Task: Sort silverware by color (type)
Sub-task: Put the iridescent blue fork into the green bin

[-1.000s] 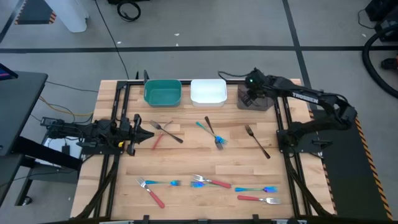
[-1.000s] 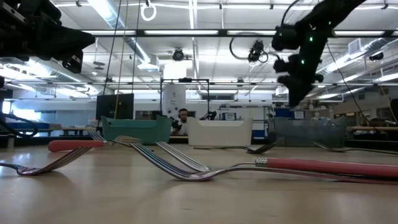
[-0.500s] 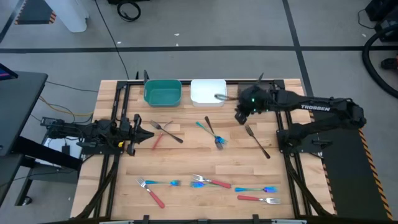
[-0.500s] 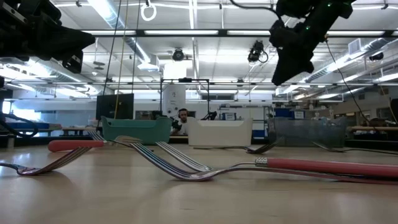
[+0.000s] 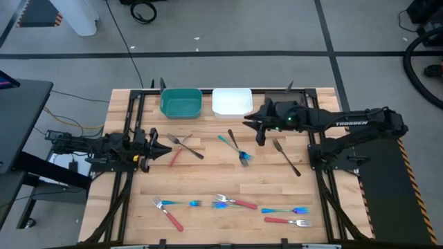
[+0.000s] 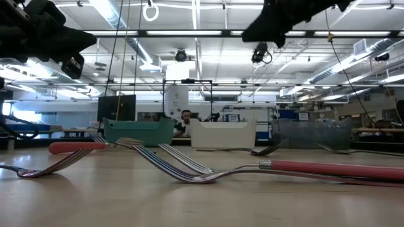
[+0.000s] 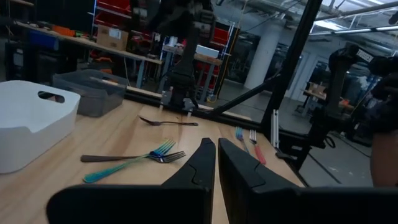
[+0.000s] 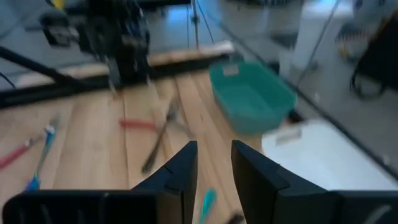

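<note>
Silverware (image 5: 229,203) scattered across wooden table (image 5: 208,176), none held. Right gripper (image 5: 248,123) hovering above table centre near white bin (image 5: 232,102), fingers (image 8: 176,173) parted, nothing between them. Left gripper (image 5: 165,151) waiting at left edge beside dark fork (image 5: 185,146), fingers (image 7: 198,167) nearly together, empty.

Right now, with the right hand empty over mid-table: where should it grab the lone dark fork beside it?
Grip the dark fork mid-handle, coming straight down with the right hand turned across the shaft. It lies flat and diagonal on bare wood, tines toward the bins, clear of other forks, so the slim handle is probably the easiest pinch.
</note>
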Robot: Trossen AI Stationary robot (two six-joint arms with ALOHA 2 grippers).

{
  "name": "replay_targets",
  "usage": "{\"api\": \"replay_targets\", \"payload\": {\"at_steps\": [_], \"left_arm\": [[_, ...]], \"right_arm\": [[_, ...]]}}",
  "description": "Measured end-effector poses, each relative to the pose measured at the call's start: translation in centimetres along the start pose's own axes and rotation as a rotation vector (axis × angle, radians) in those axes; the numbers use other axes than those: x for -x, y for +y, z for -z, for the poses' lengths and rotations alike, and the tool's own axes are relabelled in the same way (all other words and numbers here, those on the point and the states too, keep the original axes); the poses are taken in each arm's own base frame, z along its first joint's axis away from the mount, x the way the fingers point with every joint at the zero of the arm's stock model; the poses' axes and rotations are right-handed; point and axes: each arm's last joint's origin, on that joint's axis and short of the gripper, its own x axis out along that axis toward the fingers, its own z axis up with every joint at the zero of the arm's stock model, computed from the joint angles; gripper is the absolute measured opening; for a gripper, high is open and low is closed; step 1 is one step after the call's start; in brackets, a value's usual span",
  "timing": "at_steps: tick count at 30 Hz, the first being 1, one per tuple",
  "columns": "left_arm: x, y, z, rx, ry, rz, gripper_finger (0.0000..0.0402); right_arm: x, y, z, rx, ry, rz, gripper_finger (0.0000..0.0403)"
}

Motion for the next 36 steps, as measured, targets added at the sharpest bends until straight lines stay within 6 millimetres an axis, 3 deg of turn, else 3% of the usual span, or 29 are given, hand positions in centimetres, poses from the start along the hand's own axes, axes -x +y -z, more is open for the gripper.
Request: {"api": "replay_targets", "payload": {"at_steps": [14, 26, 36], "left_arm": [[0.0, -0.1, -0.5, 0.01, -0.051, 0.013, 0.0027], [0.0, -0.2, -0.8, 0.036, -0.082, 0.016, 0.0027], [0.0, -0.2, -0.9, 0.038, -0.091, 0.018, 0.0027]], "right_arm": [[0.0, 0.1, -0.3, 0.035, -0.033, 0.034, 0.0106], [-2.9, 0.4, 1.4, 0.057, 0.053, 0.052, 0.0106], [-2.9, 0.3, 1.1, 0.053, 0.027, 0.053, 0.0106]]}}
